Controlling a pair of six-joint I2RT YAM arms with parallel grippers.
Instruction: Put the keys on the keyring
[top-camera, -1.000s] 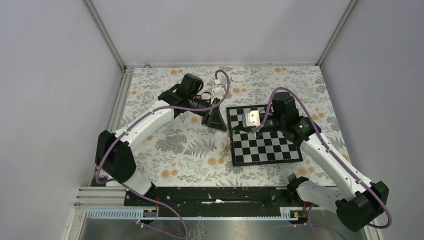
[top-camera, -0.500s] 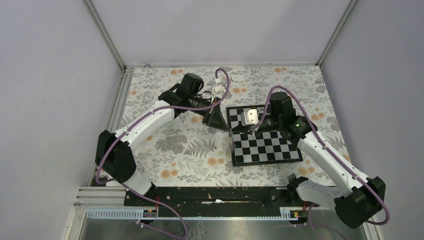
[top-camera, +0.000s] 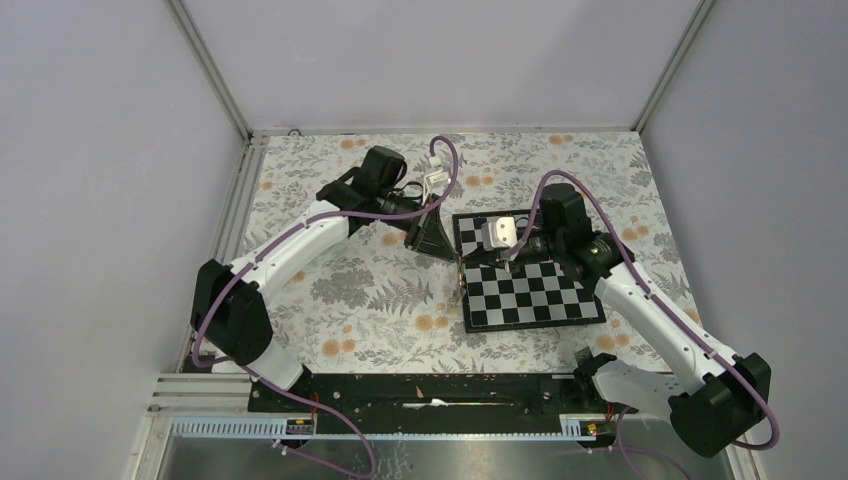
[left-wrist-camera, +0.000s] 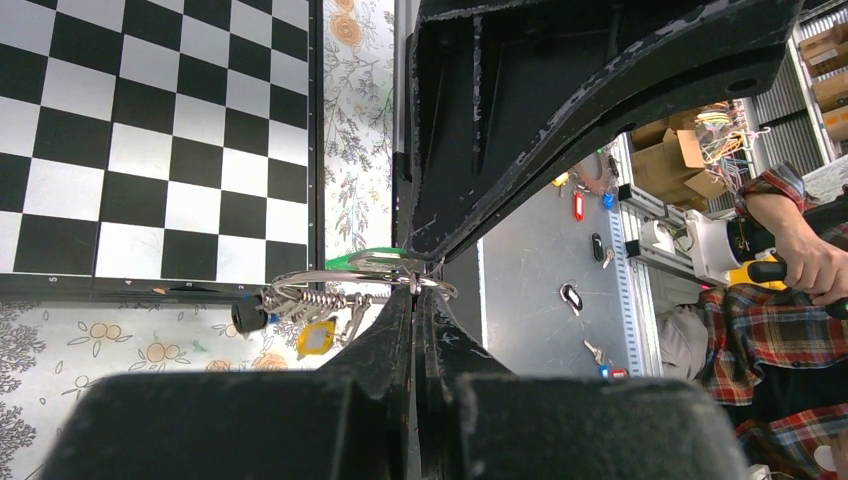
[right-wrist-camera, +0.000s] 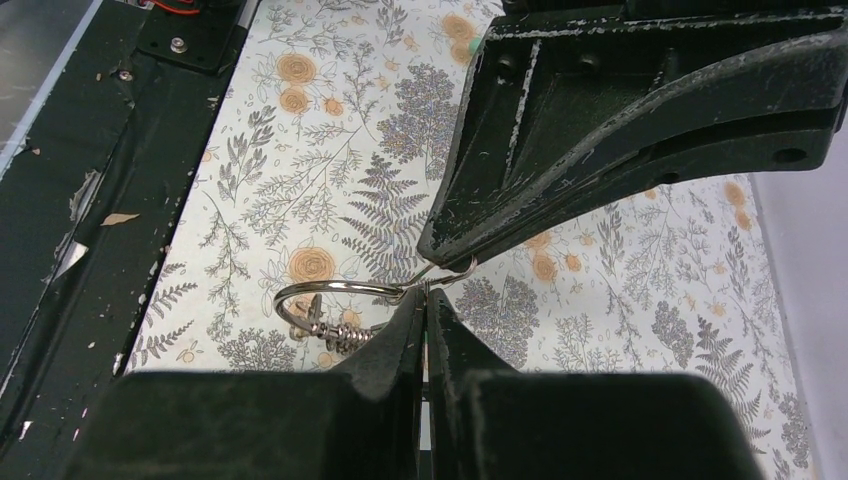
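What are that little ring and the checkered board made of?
The keyring looks like thin polished metal wire: silvery, with bright glints. The chessboard seems a smooth printed board, plastic or coated wood; its faint sheen leaves that open.

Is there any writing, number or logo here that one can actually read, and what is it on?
No text can be read for certain.
On the chessboard border: tiny pale marks, too small to read.
On the yellow tag hanging from the keyring: no writing shows.
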